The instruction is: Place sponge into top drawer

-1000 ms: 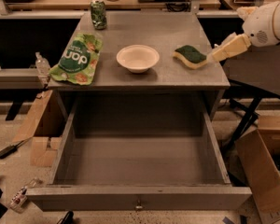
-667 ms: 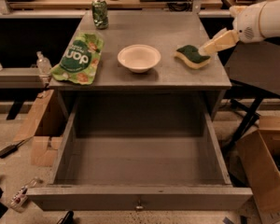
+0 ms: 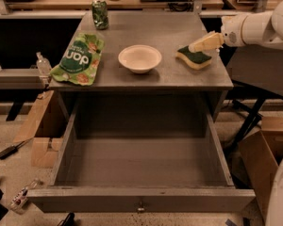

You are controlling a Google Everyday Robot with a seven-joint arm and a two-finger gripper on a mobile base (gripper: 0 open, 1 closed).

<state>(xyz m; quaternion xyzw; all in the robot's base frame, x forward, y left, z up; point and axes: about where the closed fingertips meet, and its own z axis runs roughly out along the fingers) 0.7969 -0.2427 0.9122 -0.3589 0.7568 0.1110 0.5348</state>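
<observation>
I've swung in from the right, and my gripper (image 3: pixel 198 45) is now right over the sponge (image 3: pixel 194 59), which lies just under my tip. Spread or closed, I can't tell. The danger is that I come in this shallow and shove it toward the white bowl (image 3: pixel 139 58), or catch only an edge and drop it short of the top drawer (image 3: pixel 141 199), open below me.

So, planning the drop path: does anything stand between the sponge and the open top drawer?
Nothing visible does. The gripper is right at the sponge, over its far side; the top drawer lies open below it, nearer the camera.
</observation>
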